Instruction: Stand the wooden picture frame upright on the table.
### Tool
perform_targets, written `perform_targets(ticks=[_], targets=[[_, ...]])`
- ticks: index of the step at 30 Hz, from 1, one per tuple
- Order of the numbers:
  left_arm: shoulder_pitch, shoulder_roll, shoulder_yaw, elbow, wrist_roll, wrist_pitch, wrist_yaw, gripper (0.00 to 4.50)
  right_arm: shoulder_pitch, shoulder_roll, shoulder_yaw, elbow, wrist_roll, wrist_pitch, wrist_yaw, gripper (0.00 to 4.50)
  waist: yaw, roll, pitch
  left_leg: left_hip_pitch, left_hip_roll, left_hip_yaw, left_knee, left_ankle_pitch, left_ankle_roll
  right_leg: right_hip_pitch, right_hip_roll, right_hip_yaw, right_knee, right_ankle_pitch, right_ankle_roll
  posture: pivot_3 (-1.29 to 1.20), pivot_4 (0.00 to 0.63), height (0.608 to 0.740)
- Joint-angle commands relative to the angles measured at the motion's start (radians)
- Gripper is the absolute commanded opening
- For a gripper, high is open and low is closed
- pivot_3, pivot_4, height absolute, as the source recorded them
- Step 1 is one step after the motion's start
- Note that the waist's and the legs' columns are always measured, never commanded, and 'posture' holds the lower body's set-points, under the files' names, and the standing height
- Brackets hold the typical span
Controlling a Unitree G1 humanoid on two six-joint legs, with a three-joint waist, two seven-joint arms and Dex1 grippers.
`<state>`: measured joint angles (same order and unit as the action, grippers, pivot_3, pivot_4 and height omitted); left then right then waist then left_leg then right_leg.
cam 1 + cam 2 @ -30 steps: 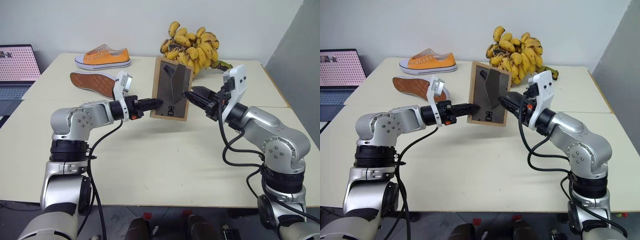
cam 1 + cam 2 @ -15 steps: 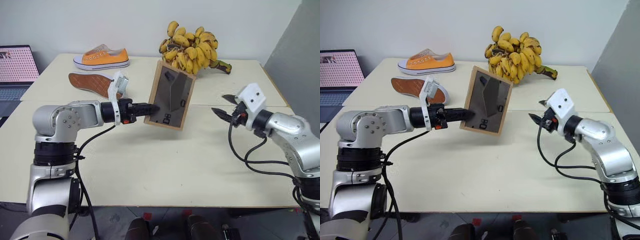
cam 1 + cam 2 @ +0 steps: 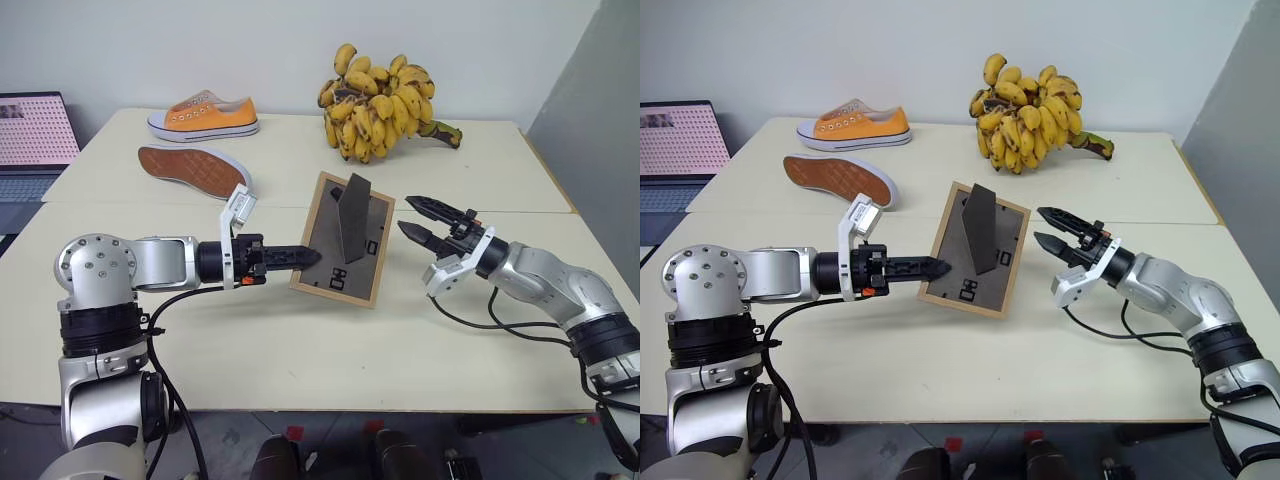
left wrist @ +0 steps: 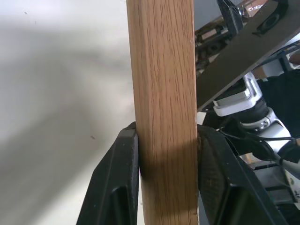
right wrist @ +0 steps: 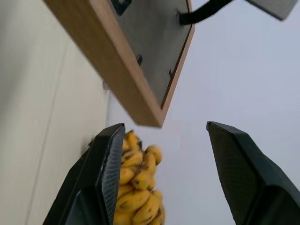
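Frame lowered and tipped back; right gripper let go.

The left gripper (image 3: 308, 257) has drawn back and down with the frame (image 3: 343, 240), so it now leans back with its bottom edge clear of the table (image 3: 300, 350), stand flap swung out. The right gripper (image 3: 419, 221), a second ago at the frame's right edge, has come off, swung aside, rolled over, and now hangs spread just right of it.

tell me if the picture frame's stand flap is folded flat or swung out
Swung out: the stand flap juts away from the wooden picture frame backing.
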<state>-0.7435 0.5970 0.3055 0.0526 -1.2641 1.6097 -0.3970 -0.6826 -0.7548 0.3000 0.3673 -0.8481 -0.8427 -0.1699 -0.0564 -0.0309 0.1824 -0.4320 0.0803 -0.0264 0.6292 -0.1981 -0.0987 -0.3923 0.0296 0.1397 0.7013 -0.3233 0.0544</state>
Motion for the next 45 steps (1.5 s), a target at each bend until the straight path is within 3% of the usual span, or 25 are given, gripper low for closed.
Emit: perform_targets(ticks=[1, 9, 18, 33, 40, 45], targets=[[-0.011, 0.025, 0.036, 0.013, -0.184, 0.005, 0.123, 1.32, -0.086, 0.023, 0.039, 0.073, -0.127, -0.046, -0.211, 2.92, 0.0, 0.0, 0.0, 0.001, 0.0, 0.0, 0.001, 0.0, 0.0, 0.001, -0.001, 0.0, 0.0, 0.0, 0.0, 0.0, 0.15, 0.74], [-0.01, 0.071, -0.021, 0.04, -0.423, -0.048, 0.318, 1.32, -0.14, 0.049, 0.115, 0.17, -0.216, -0.062, -0.361, 2.92, 0.001, 0.0, 0.0, 0.002, -0.003, -0.001, 0.001, 0.0, 0.002, 0.003, -0.004, -0.002, 0.002, 0.0, 0.0, 0.0, 0.15, 0.74], [0.012, 0.183, -0.165, 0.022, -0.687, -0.206, 0.463, 1.32, -0.173, 0.05, 0.154, 0.245, -0.226, -0.069, -0.407, 2.92, 0.001, 0.0, 0.0, 0.003, -0.006, -0.001, 0.001, 0.001, 0.004, 0.003, -0.007, -0.003, 0.007, 0.0, 0.0, 0.0, 0.15, 0.74], [0.026, 0.218, -0.245, -0.012, -0.708, -0.272, 0.431, 1.32, -0.213, 0.096, 0.165, 0.211, -0.206, -0.107, -0.4, 2.92, 0.0, 0.0, 0.0, 0.004, -0.016, -0.008, 0.001, 0.003, 0.007, 0.004, -0.014, -0.007, 0.011, -0.001, 0.001, 0.0, 0.15, 0.74], [0.023, 0.228, -0.252, -0.01, -0.708, -0.285, 0.425, 1.32, -0.218, 0.097, 0.163, 0.223, -0.188, -0.113, -0.392, 1.55, 0.0, 0.0, 0.0, 0.003, -0.016, -0.013, 0.001, 0.004, 0.007, 0.006, -0.015, -0.012, 0.011, -0.001, 0.001, 0.0, 0.15, 0.74], [0.024, 0.233, -0.257, -0.013, -0.708, -0.291, 0.421, 1.32, -0.217, 0.093, 0.166, 0.226, -0.185, -0.115, -0.393, 1.4, 0.0, 0.0, 0.0, 0.003, -0.016, -0.014, 0.001, 0.004, 0.007, 0.006, -0.015, -0.013, 0.011, -0.001, 0.001, 0.0, 0.15, 0.74]])
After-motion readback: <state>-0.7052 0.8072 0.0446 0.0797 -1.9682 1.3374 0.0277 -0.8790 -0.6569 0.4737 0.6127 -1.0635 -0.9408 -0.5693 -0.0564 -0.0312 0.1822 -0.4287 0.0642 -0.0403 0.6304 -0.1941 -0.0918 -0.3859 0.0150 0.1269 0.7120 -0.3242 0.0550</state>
